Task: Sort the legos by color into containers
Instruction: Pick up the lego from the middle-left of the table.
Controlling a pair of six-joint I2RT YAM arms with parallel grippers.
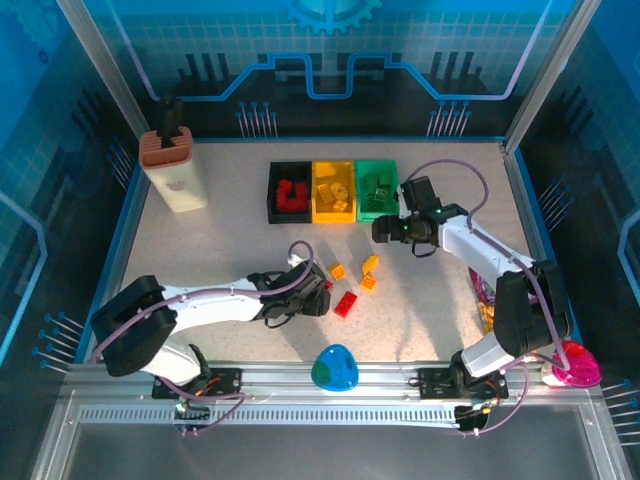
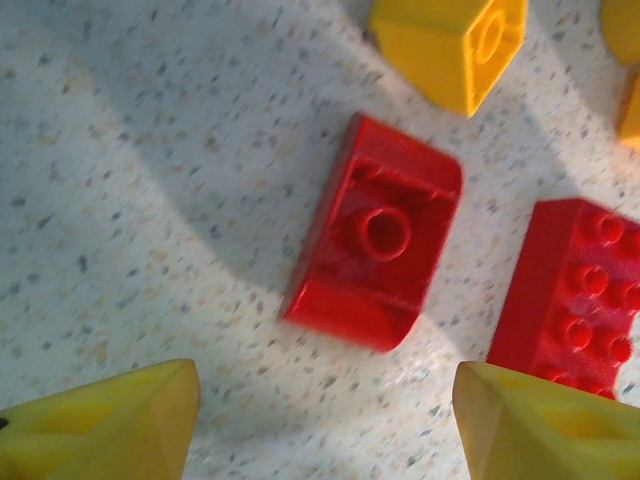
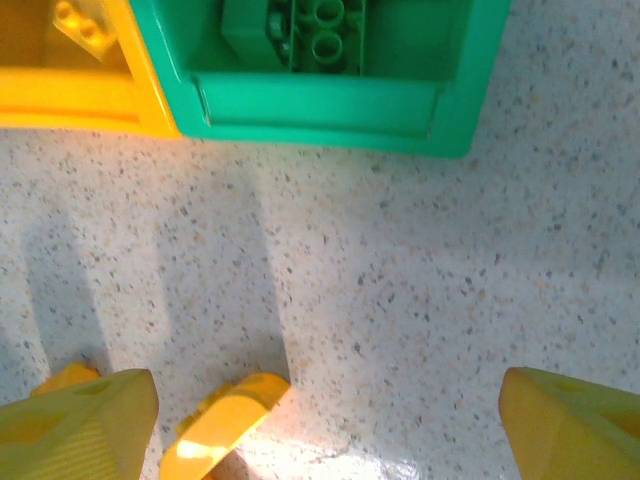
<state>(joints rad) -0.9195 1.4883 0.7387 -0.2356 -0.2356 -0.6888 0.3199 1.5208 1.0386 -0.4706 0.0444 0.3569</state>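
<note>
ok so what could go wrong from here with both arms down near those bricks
1. The left tool straddles the red curved brick, but the studded red brick lies right by one finger; descending could land on it or pinch both.
2. The right tool is open with the yellow curved brick off-centre, beside one finger; closing there might flick it away rather than grip it.

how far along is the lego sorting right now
Done: the black bin holds red bricks, the yellow bin yellow ones, the green bin green ones. In hand: nothing; the left gripper hangs open over a red brick, the right gripper open near a yellow brick. Left: two red and about three yellow bricks loose on the table.
</note>
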